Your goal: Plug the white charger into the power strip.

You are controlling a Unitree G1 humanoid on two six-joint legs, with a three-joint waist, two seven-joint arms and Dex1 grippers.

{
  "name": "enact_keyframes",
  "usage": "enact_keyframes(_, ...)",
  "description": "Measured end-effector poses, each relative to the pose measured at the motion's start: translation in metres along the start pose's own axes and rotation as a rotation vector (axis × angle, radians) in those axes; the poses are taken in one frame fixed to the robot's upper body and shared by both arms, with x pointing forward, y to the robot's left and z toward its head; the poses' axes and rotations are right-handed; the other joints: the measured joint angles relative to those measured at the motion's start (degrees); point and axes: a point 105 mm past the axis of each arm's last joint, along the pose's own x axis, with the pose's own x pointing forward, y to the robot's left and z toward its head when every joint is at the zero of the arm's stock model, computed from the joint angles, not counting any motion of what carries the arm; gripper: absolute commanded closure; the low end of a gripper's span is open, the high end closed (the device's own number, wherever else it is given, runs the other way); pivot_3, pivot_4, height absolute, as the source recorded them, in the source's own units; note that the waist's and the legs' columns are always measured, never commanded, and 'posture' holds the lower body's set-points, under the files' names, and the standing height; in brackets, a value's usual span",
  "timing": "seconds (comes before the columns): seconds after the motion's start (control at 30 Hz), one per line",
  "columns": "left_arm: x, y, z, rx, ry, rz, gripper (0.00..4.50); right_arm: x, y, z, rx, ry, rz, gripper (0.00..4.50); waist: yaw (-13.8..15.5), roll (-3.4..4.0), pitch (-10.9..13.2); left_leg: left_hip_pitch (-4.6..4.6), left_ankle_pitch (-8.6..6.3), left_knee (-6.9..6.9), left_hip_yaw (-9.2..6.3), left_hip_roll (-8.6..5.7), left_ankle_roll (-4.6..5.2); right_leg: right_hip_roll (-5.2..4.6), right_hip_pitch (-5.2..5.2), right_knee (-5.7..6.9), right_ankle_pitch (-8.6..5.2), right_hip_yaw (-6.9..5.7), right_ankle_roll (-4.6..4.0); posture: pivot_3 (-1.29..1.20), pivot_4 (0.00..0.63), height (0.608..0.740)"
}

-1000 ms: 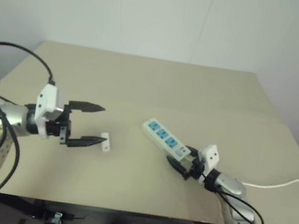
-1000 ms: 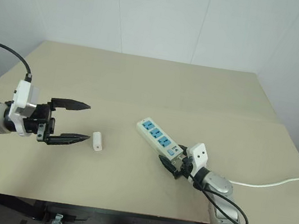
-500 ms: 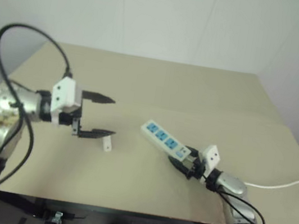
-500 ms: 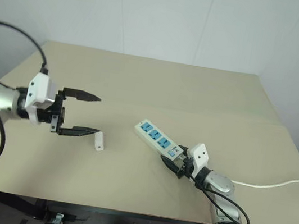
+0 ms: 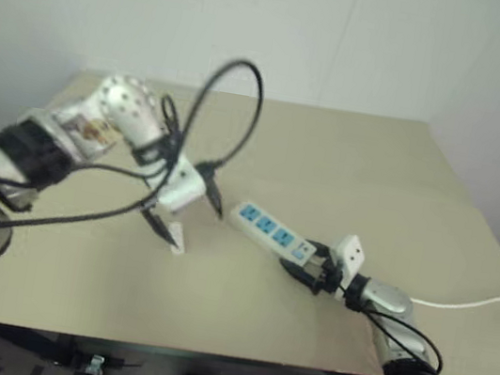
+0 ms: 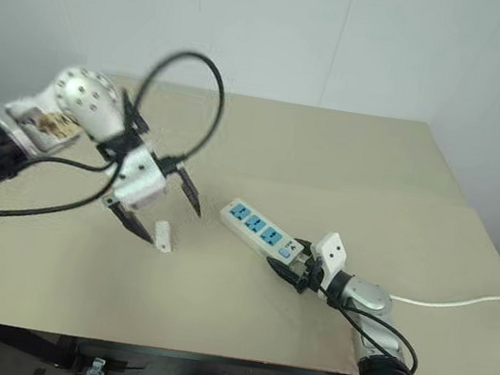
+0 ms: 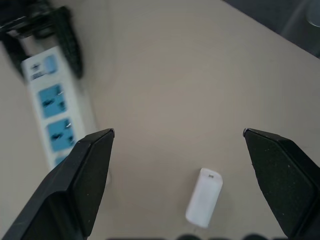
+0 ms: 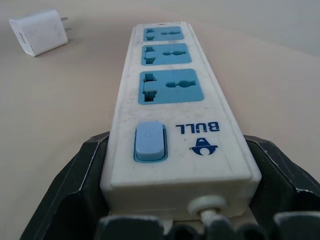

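White plastic charger block is lying unplugged; your left gripper is hovering spread above it, while your right gripper is clamping the long white blue-socketed power strip.

The white charger lies on the table (left of the power strip, apart).

A robotics test room or lab: a plain beige worktop stands against bare white panelled walls, with exposed black cabling looping off a robot arm at about nine o'clock, and no household furnishings around.
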Motion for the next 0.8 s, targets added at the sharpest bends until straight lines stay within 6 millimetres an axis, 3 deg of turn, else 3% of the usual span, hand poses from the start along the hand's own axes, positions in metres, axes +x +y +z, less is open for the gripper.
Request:
enact_keyframes(0.3,0.024,-0.006,-0.016,0.162,0.081,-0.215,0.00,-0.002,0.000,0.000,-0.005,0.005,-0.005,1.08,0.24,-0.01,0.01,-0.04,-0.01,0.03,0.00,-0.02,0.01,-0.01,-0.01,-0.05,0.00,0.01,0.00,0.00,0.150,0.740)
enact_keyframes(0.8,0.034,-0.005,-0.032,0.299,0.169,-0.312,0.00,-0.004,0.001,0.001,-0.009,0.011,-0.018,1.08,0.30,-0.02,0.01,-0.06,-0.01,0.05,0.00,-0.03,0.02,-0.01,0.01,-0.05,0.00,0.02,-0.01,0.00,0.150,0.740)
